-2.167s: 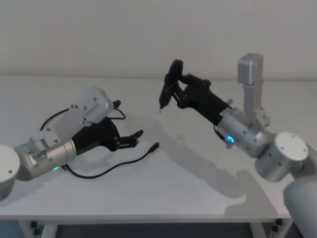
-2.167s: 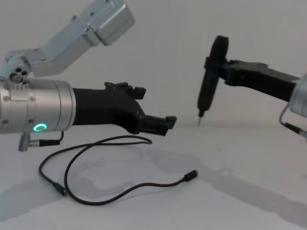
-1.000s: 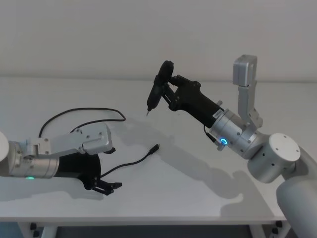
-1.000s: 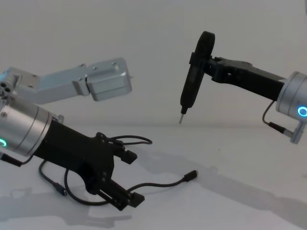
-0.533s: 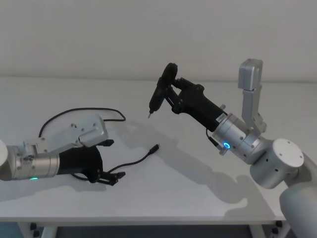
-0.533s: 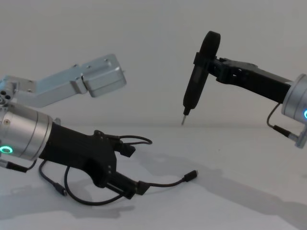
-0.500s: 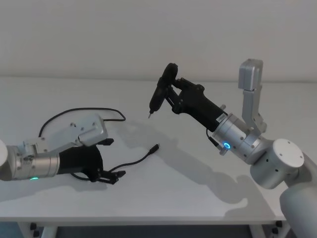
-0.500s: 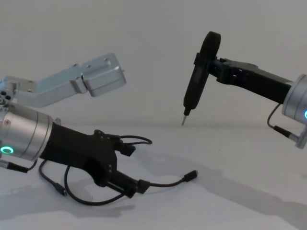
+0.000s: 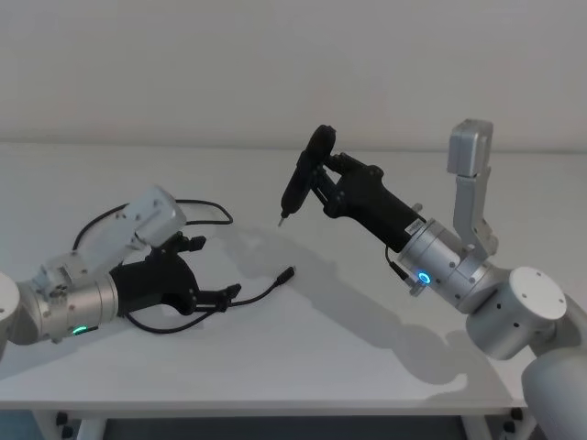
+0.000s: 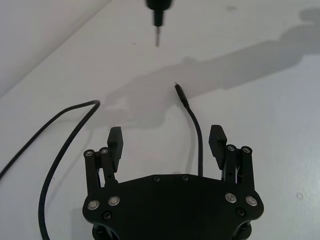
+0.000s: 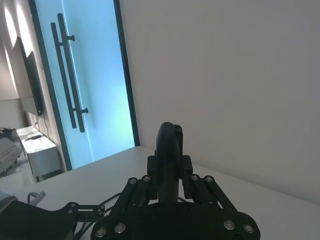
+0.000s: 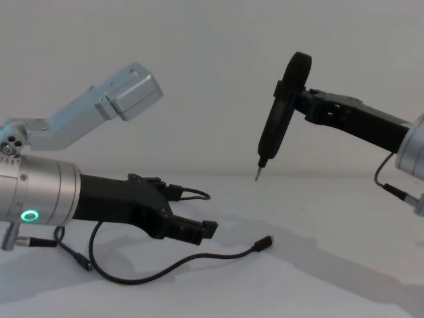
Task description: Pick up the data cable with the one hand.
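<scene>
White surface (image 9: 330,362) in front of a plain pale wall (image 9: 183,64). Toward its left edge lies the cable (image 9: 266,288), a thin black cord in loose curves. A small dark plug on one end points to the middle of the surface. The left hand (image 9: 213,269) hangs low over it with its fingers spread wide, and a stretch of cord runs between them. The right hand (image 9: 323,179) is raised above the middle, clamped on a slim black tool (image 9: 295,194) with a thin metal tip pointing down.
</scene>
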